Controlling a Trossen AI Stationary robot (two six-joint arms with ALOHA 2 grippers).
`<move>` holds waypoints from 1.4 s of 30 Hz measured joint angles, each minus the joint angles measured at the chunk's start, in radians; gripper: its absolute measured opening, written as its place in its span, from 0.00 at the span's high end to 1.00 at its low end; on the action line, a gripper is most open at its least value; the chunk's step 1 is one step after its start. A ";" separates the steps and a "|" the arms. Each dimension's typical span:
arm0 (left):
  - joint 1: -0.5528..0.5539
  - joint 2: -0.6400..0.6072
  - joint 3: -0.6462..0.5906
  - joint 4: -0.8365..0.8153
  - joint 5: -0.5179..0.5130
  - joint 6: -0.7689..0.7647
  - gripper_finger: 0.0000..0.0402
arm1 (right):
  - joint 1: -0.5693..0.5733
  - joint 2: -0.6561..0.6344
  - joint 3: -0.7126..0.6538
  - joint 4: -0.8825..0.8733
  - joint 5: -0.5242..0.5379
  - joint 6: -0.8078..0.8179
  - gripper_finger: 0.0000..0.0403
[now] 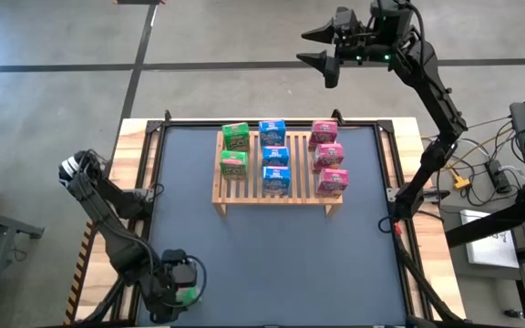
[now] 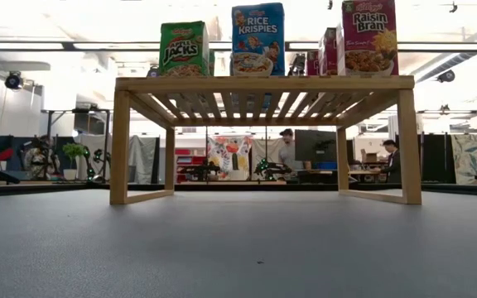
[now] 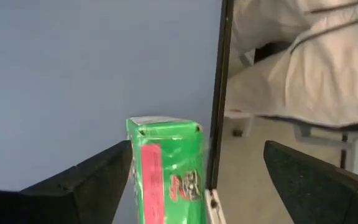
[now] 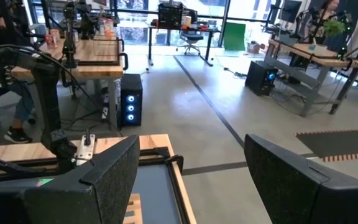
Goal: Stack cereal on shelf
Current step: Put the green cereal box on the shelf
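Left gripper (image 3: 191, 180) spread around half-cropped green box (image 3: 166, 168), right gripper (image 1: 322, 47) agape.

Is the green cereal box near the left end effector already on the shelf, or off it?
Off it. The green cereal box sits by the table's near edge at the open left end effector, apart from the shelf.
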 joint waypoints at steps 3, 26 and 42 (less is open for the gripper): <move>-0.020 -0.007 -0.037 0.045 -0.021 -0.043 0.13 | 0.000 -0.001 0.000 0.000 0.000 0.000 0.31; -0.046 0.000 -0.100 0.039 -0.019 -0.058 0.61 | 0.000 -0.019 0.000 -0.050 0.000 -0.041 0.31; 0.428 -0.207 0.292 -0.517 -0.015 0.445 0.65 | 0.000 -0.009 0.000 -0.051 0.000 -0.049 0.31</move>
